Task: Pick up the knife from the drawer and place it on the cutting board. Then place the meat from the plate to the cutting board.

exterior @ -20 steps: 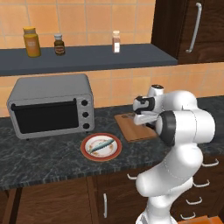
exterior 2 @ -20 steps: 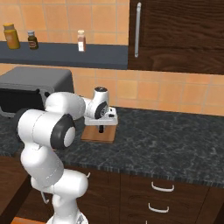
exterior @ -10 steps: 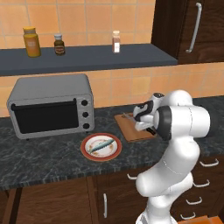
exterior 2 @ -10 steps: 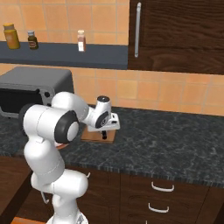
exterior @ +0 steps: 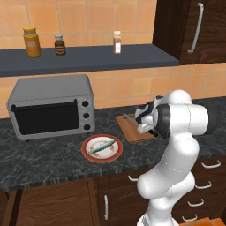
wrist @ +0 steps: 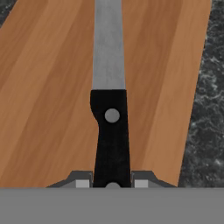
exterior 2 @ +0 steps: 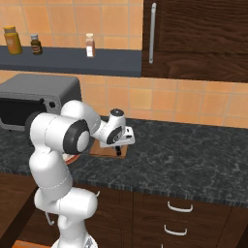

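- I see the knife (wrist: 109, 109) held over the cutting board (wrist: 52, 87), with its shiny grey blade pointing away from the hand and its black handle near the hand.
- The gripper (wrist: 112, 183) is squeezed tight on the black handle, one finger on each side.
- In the last second my arm has come lower and nearer to the board, so the knife now hangs just above the wood. I think the next thing is to set it down and let go.
- I cannot tell if the blade is touching the board yet.
- The knife is thin and flat, with two small silver dots on the handle. It looks hard and smooth.
- The board is a flat brown wood rectangle with long stripes in the grain. It sits on the dark counter (exterior: 44, 154), which looks like speckled black stone.
- To the left of the board sits the plate (exterior: 102, 148). It is round and white with a red-orange rim.
- The meat (exterior: 103, 146) lies on the plate. It is long, slim and pale, like a little fish. That job is not done yet.
- Further left is a grey metal toaster oven (exterior: 50, 106) with a dark glass door.
- Three small jars (exterior: 59, 44) stand on the far shelf (exterior: 88, 57).
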